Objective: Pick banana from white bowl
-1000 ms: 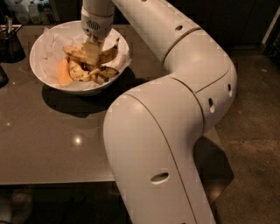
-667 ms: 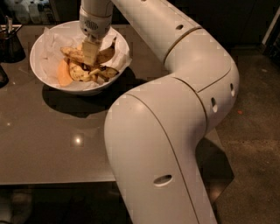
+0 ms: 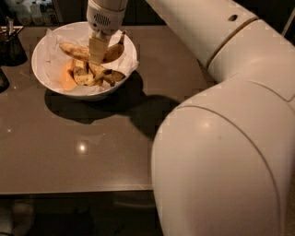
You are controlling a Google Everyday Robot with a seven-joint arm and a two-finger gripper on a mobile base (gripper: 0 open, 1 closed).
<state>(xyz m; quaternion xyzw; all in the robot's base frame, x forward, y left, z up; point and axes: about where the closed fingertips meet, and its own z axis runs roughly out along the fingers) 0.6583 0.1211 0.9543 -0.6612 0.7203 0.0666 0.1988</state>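
Note:
The white bowl (image 3: 42,64) stands at the far left of the brown table, lined with crinkled white paper. My gripper (image 3: 96,59) reaches down into it from above. Its fingers are closed around the middle of a brown-spotted banana (image 3: 71,50), which lies crosswise and slightly raised over the bowl's other contents. More spotted bananas (image 3: 101,75) and an orange fruit (image 3: 67,81) lie beneath it in the bowl.
A small dark container (image 3: 11,46) stands left of the bowl, with another dark object (image 3: 2,80) at the left edge. Bottles (image 3: 32,11) line the back. My large white arm (image 3: 221,138) fills the right side. The table's front edge (image 3: 73,190) runs across below.
The gripper has risen a little out of the bowl, and one banana has come up with it, now crosswise above the others.

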